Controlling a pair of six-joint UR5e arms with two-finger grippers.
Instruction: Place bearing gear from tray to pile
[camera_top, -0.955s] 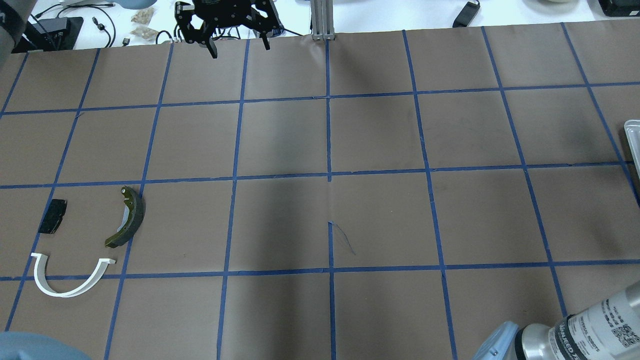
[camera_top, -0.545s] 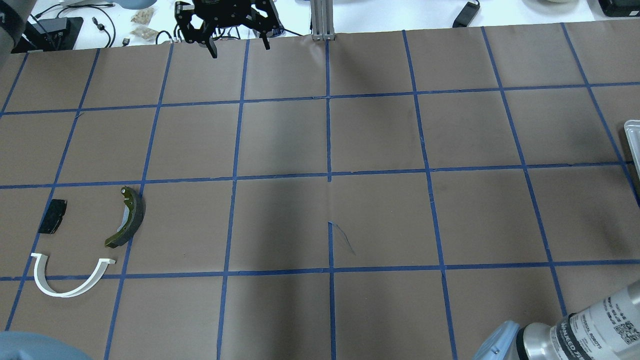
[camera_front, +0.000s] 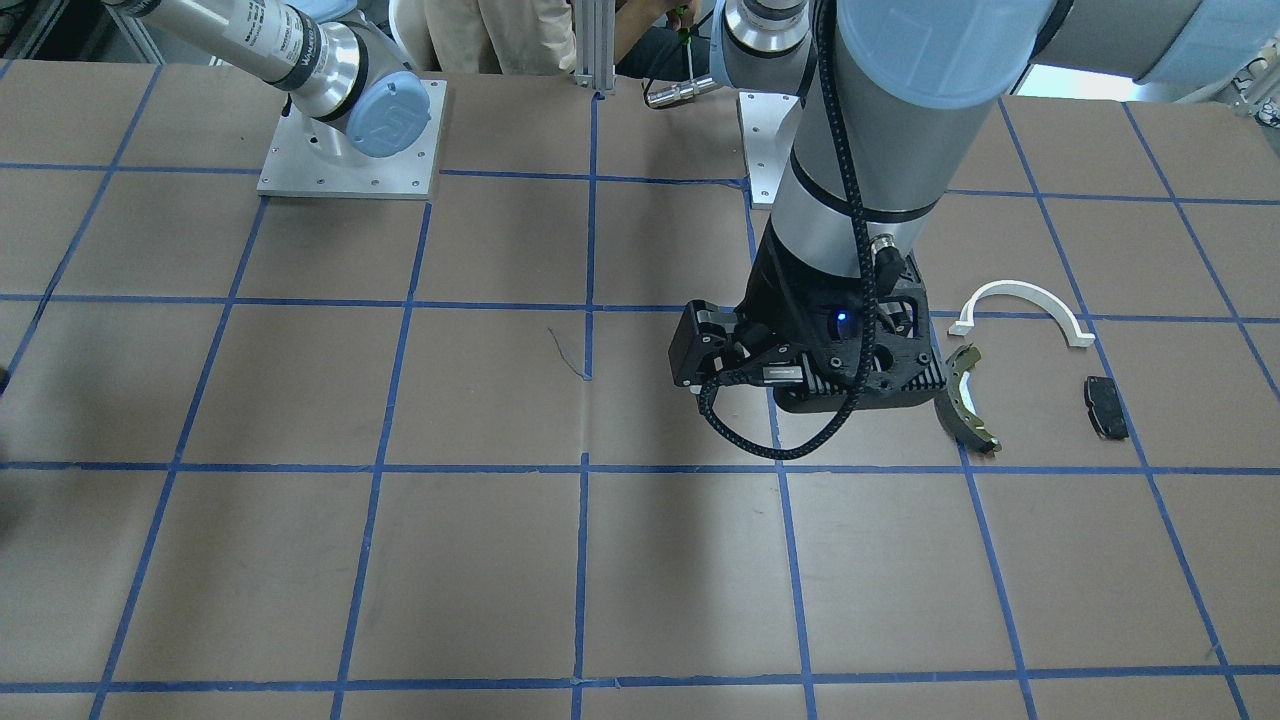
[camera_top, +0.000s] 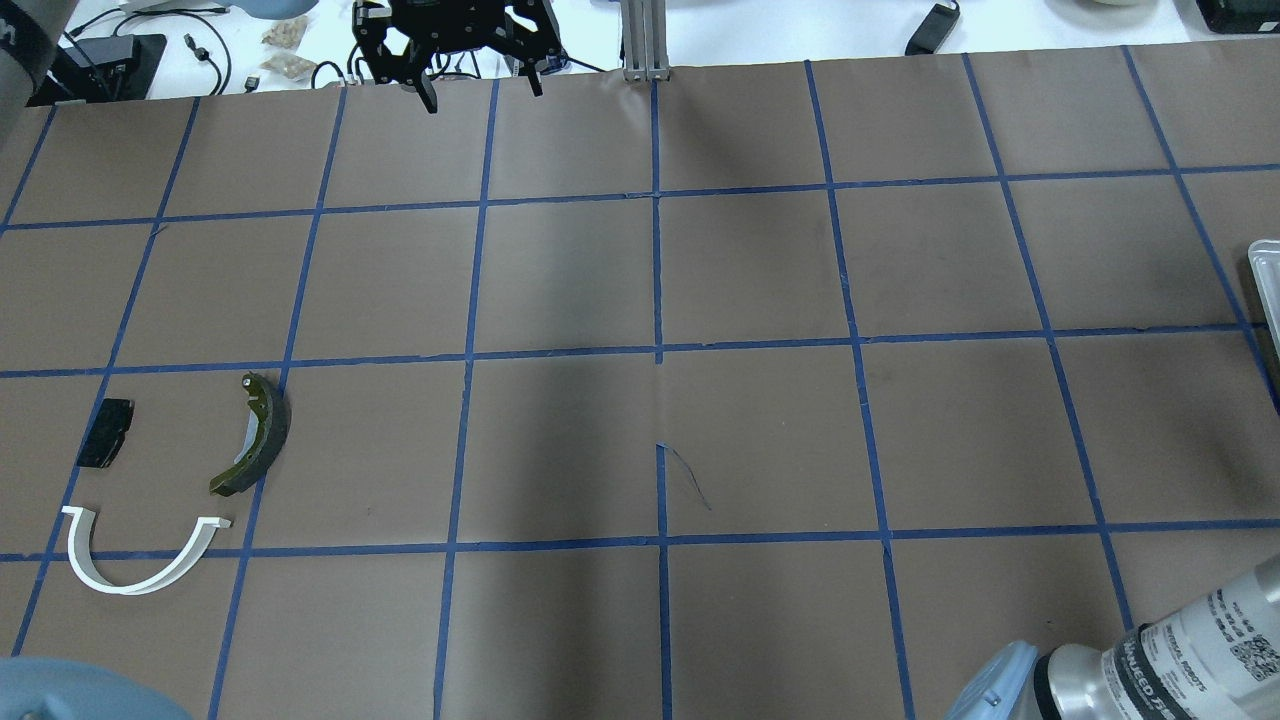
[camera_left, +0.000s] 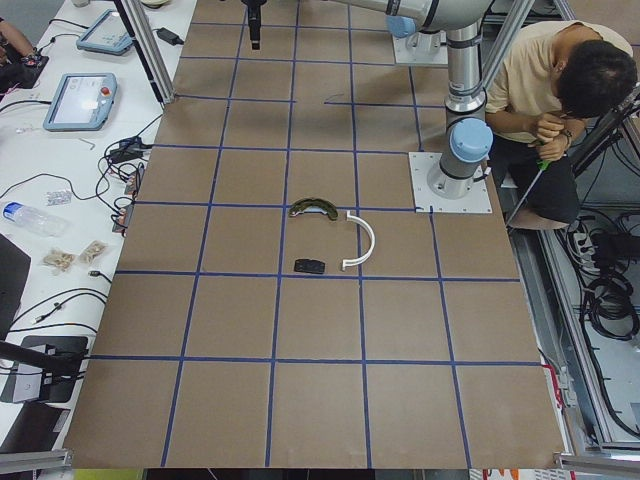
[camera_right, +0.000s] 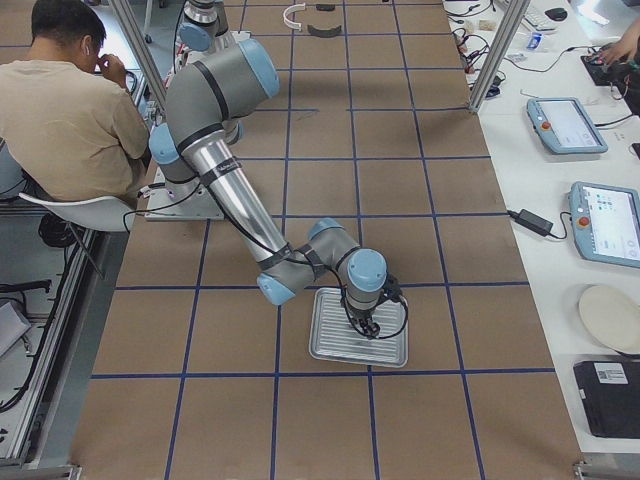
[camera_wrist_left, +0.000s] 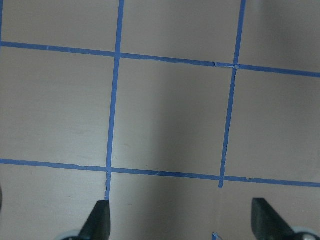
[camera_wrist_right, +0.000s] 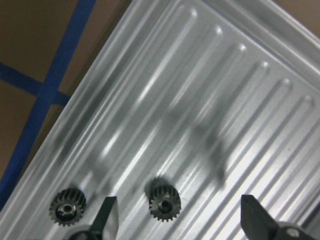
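Two bearing gears (camera_wrist_right: 163, 201) lying in the ribbed metal tray (camera_wrist_right: 225, 75), right gripper (camera_wrist_right: 180, 222) over them with jaws spread wide, left gripper (camera_wrist_left: 181, 225) likewise wide-jawed over the taped table (camera_wrist_left: 170, 115), pile (camera_top: 270, 430) well apart from the tray.

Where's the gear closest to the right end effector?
In the right wrist view, the gear lies on the ribbed metal tray between the fingers of the open right end effector; a second gear sits to its left.

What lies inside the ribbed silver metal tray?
Two small dark toothed gears lie apart on the floor of the tray. The right gripper, jaws open, hangs above them; the tray beneath its body is covered.
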